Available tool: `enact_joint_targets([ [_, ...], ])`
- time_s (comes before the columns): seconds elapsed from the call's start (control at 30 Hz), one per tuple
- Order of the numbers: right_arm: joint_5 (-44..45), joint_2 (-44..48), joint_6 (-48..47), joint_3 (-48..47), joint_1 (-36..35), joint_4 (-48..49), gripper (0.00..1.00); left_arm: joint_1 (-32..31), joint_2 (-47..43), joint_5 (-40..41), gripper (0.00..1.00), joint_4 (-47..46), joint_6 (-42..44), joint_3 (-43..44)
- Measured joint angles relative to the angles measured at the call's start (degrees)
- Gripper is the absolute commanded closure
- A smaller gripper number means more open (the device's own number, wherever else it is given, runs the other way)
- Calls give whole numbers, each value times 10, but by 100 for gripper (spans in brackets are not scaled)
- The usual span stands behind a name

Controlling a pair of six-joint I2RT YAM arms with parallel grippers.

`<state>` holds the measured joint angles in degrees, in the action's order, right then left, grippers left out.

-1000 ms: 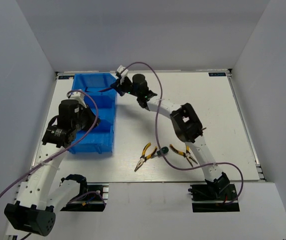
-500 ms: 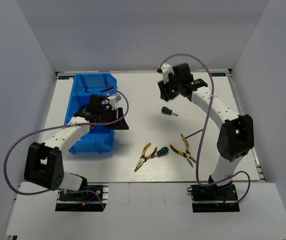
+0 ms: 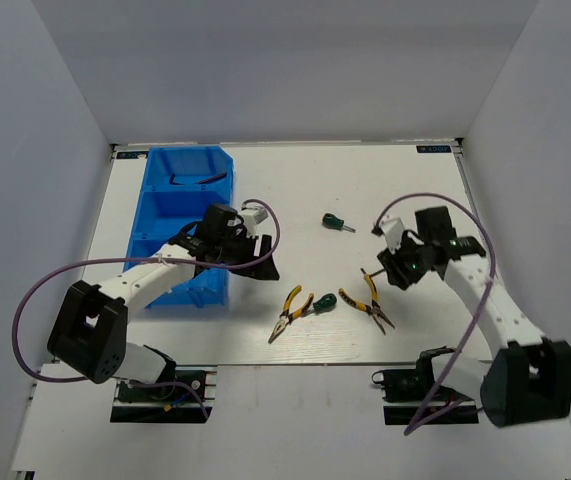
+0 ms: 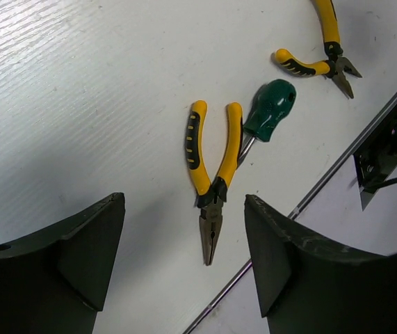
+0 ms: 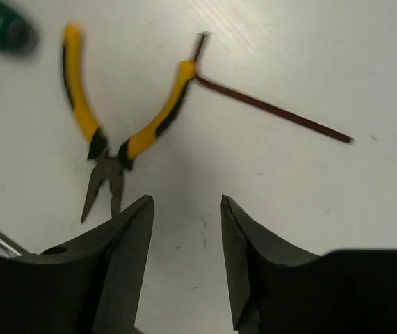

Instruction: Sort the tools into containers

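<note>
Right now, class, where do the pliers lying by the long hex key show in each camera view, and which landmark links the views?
Top external: pliers low, right of centre.
Left wrist: pliers in the top right corner, handles partly cut off.
Right wrist: pliers upper left, jaws pointing down.
Shared landmark: the nearest green screwdriver, seen in all three, blurred in the right wrist view.

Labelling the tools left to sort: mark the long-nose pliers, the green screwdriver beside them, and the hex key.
long-nose pliers [image 4: 213,191], left wrist view, on the pivot.
green-handled screwdriver [image 4: 271,110], left wrist view, middle of the handle.
hex key [image 5: 274,110], right wrist view, midway along the long arm.
</note>
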<state>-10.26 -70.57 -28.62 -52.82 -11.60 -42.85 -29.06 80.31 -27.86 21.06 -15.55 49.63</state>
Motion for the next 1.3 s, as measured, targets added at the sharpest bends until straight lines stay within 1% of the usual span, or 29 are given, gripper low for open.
enact_joint_targets([
  [0.07, -54, 68, -111, 76, 18, 9, 46, -8, 0, 4, 20, -4, -3, 0],
  [0.13, -103, 81, -222, 112, 38, -7, 42, -15, 0, 7, 20, -6, -5, 0],
  [0.17, -122, 68, -265, 113, 49, -20, 40, -18, 0, 9, 20, -6, -6, 0],
  [0.2, -143, 38, -310, 103, 61, -34, 40, -22, 0, 11, 20, -6, -8, 0],
  [0.23, -158, 1, -345, 83, 71, -53, 38, -25, 0, 14, 20, -6, -10, 1],
  [0.27, -173, -45, -375, 50, 82, -69, 32, -29, 0, 17, 20, -5, -11, 2],
  [0.33, -199, -122, -429, -21, 103, -77, 30, -35, 1, 23, 20, -4, -15, 5],
  [0.37, -210, -145, -454, -49, 112, -79, 30, -38, 1, 26, 20, -3, -17, 7],
  [0.47, -239, -185, -540, -111, 144, -85, 30, -45, -1, 37, 20, -3, -22, 10],
  [0.53, -254, -204, -596, -134, 158, -99, 31, -47, -3, 44, 20, -2, -26, 10],
  [0.57, -258, -216, -629, -144, 162, -115, 33, -50, -3, 48, 20, -3, -28, 10],
  [0.7, -269, -277, -747, -175, 165, -173, 33, -53, -13, 60, 20, -2, -38, 5],
  [0.87, -267, -297, -805, -151, 164, -162, 33, -57, -26, 75, 20, -1, -50, 2],
  [1.1, -249, -334, -828, -160, 160, -153, 35, -61, -31, 85, 20, -2, -71, -13],
  [1.23, -233, -348, -834, -160, 155, -157, 37, -66, -31, 90, 19, -2, -79, -14],
  [1.3, -225, -358, -835, -161, 150, -160, 40, -67, -31, 93, 19, -1, -81, -14],
])
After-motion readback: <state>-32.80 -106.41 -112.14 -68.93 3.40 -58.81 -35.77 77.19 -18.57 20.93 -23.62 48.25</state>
